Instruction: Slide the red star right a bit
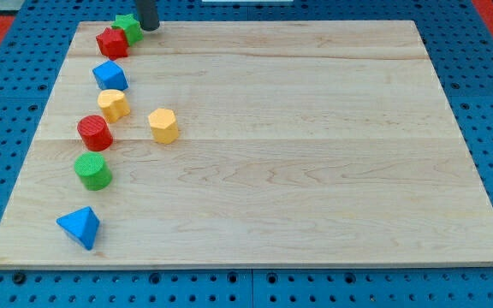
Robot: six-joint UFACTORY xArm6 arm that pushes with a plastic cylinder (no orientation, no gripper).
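The dark rod enters at the view's top edge, and its lower end, my tip (148,26), sits at the top left corner of the pale wooden board (315,171). The arm carries no jaws; the rod grasps nothing.

The red star-shaped block (111,42) lies near the board's top left corner. It is just to the view's left of my tip and slightly lower. A green block (128,26) of unclear shape touches the red star on its upper right side and sits between the star and my tip. Whether my tip touches the green block cannot be told.

The remaining blocks form a rough column down the view's left side:
- A blue block (109,75) with angled faces lies below the red star.
- A yellow block (113,104) lies just below the blue one.
- A yellow hexagonal block (163,125) lies apart, to the view's right of the column.
- A red cylinder (94,133) lies just beside the first yellow block, lower left.
- A green cylinder (92,171) lies below the red cylinder.
- A blue triangular block (80,227) lies near the board's bottom left corner.

The board rests on a blue perforated surface (7,94).
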